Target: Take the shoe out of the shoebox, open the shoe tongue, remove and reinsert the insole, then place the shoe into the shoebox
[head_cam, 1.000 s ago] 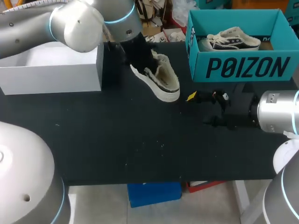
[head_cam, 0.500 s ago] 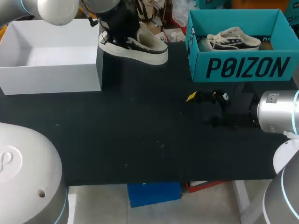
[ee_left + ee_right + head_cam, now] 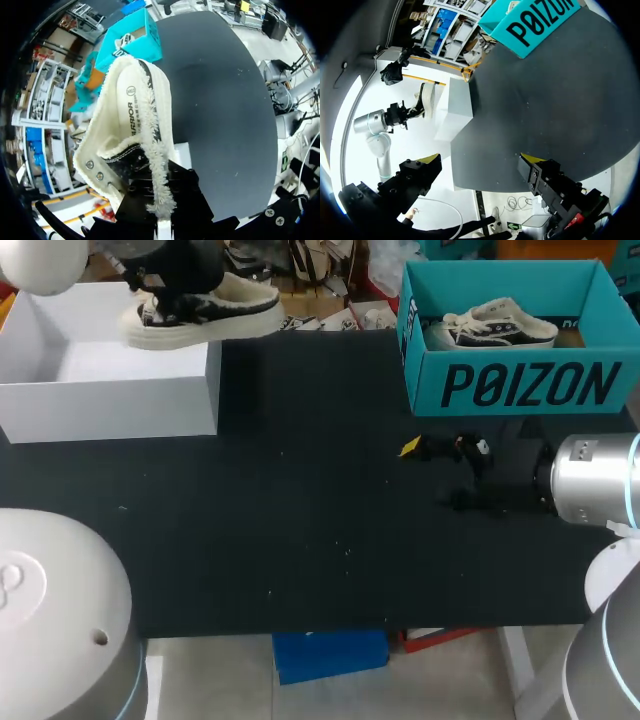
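Note:
A cream shoe (image 3: 205, 312) with a black upper and fleece lining hangs over the right wall of the white shoebox (image 3: 110, 390). My left gripper (image 3: 168, 285) is shut on it at the tongue end. In the left wrist view the shoe (image 3: 135, 125) fills the space ahead of my left gripper (image 3: 155, 197), which pinches its fleecy collar; the insole shows inside. My right gripper (image 3: 432, 476) stands open, with nothing in it, well above the black table in front of the teal box. In its own wrist view my right gripper (image 3: 482, 160) is wide apart, with the white shoebox (image 3: 461, 107) ahead.
A teal shoebox (image 3: 520, 385) at the back right holds a second shoe (image 3: 490, 328). The black table (image 3: 300, 520) lies between the two boxes. The teal shoebox (image 3: 535, 22) also shows far ahead in the right wrist view.
My left arm has lifted the shoe off the table and carried it left, from the middle back to over the white shoebox's right wall. The right arm has not moved.

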